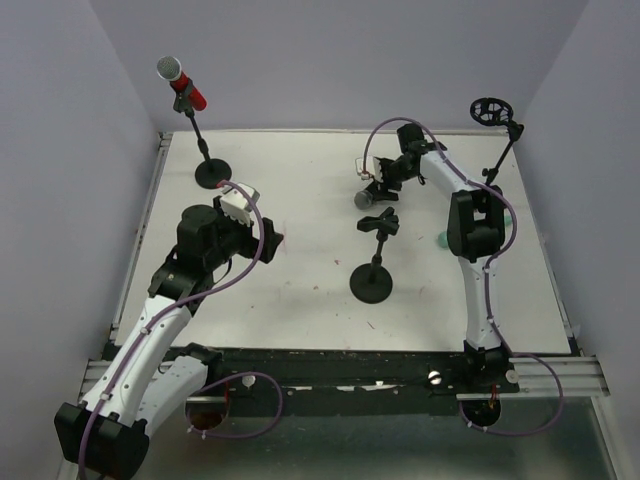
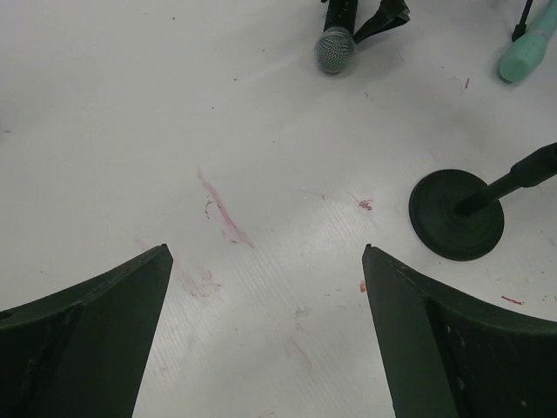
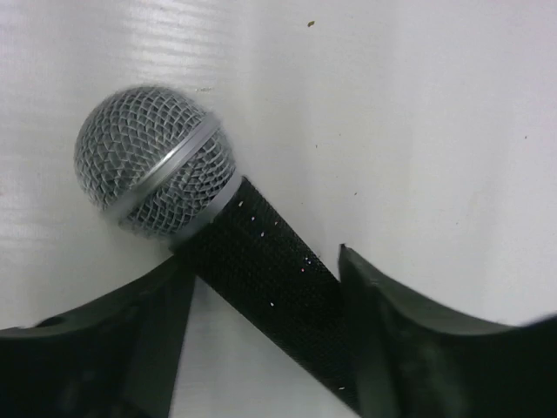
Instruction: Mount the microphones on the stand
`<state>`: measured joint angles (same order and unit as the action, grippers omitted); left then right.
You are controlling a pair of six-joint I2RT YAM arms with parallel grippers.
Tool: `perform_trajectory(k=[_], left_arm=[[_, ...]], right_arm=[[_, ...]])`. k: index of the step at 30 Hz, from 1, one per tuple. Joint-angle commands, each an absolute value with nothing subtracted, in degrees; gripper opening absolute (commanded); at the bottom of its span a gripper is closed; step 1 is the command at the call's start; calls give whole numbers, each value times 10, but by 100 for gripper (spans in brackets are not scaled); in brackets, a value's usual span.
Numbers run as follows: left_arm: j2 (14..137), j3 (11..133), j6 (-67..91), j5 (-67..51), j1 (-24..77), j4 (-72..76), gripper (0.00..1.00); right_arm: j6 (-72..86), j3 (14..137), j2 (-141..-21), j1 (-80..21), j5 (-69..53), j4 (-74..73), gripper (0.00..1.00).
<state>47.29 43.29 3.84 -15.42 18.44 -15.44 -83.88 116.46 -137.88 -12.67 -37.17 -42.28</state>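
- Three microphones were counted: one red microphone with a grey mesh head, one black microphone with a grey mesh head, and one mint-green microphone
- Three stands stood on the white table, each with a round black base: the middle stand, a second stand far behind it to the left, and a third stand behind it to the right, topped by a round holder
- The red microphone sat tilted in the second stand's clip, head upward
- The black microphone lay flat on the table just behind the middle stand's clip
- The mint-green microphone lay on the table to the right of the middle stand, partly hidden by the right arm in the top view
- Two arms were in view
- The right gripper straddled the black microphone's handle, one finger on each side; whether it had clamped down could not be told
- The left gripper hung released, jaws wide and holding nothing, above bare table well left of the middle stand
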Motion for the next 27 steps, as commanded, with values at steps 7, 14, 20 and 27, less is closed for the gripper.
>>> perform_trajectory(k=[7,14,20,27], left_arm=[[468,443,31,-154,183,-141,98],[454,437,40,-171,183,-128,98],[452,423,115,-222,166,-79,98],[459,324,435,-295,134,202,98]], right_arm=[[-782,1161,-1389,-140,-388,-501,32],[-516,1110,-1330,-187,-425,-391,16],[-216,1107,-1274,-187,-467,-284,12],[-16,1059,-1186,-179,-547,-178,11]])
